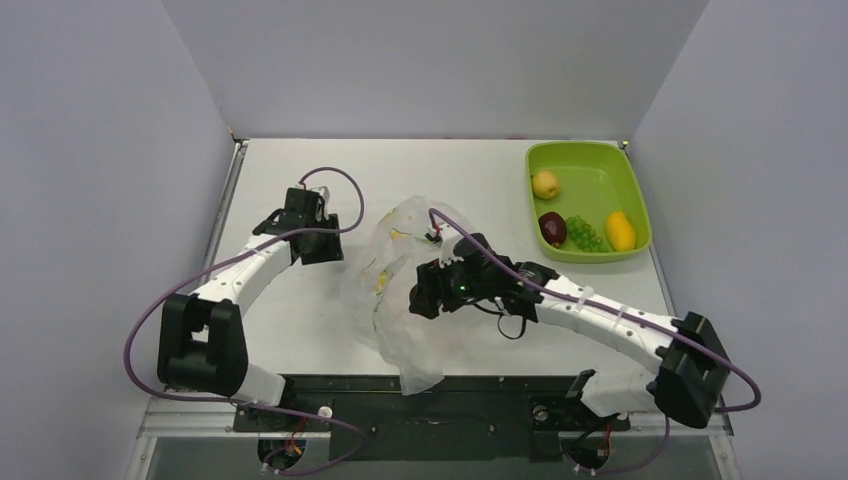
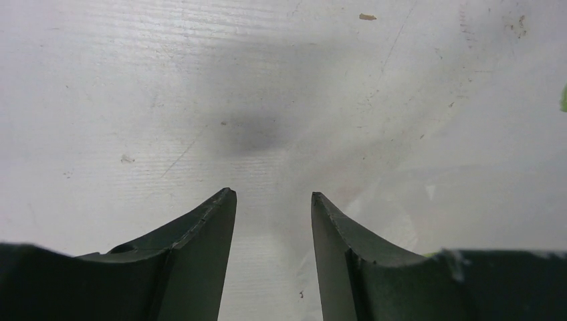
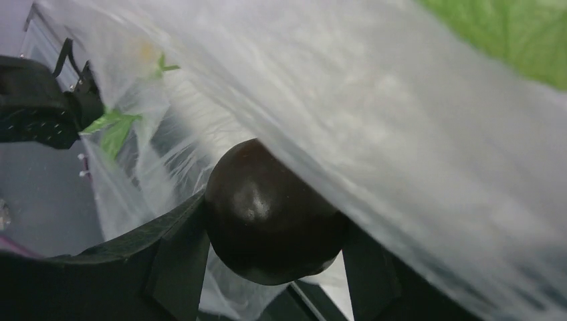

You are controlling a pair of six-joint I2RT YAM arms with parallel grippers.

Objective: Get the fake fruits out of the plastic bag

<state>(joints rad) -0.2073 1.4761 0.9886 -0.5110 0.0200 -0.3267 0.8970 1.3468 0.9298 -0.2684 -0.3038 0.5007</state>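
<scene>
We see the plastic bag (image 1: pixel 395 300) lying crumpled near the middle of the table (image 1: pixel 290 330), its clear film printed with small yellow and green flowers. The right hand (image 3: pixel 274 227) reaches into the bag from its 3 o'clock side. In the right wrist view its 2 fingers (image 3: pixel 180 261) are clamped on a dark round fruit (image 3: pixel 267 207), which is glossy and almost black-red. The fingers press against the fruit at its 9 o'clock and 3 o'clock flanks. Bag film drapes over the fruit from 12 o'clock down to 4 o'clock, so the fruit sits under the bag's film.

The left hand (image 2: pixel 273 195) stands at 9 o'clock of the bag, just beside its edge. Its fingers are apart with nothing between them, and bare table and part of the bag's film show below.

At 2 o'clock on the table sits a lime-green tray (image 1: pixel 600 160), well apart from the bag. It holds 4 fake fruits. A yellow round fruit (image 1: pixel 545 184) lies at the tray's 10 o'clock. A dark red fruit (image 1: pixel 552 228) lies at 7 o'clock, touching a green grape bunch (image 1: pixel 586 236) at 6 o'clock. An orange-yellow fruit (image 1: pixel 620 230) lies at 4 o'clock.

We cannot tell whether the bag holds any other fruit.
</scene>
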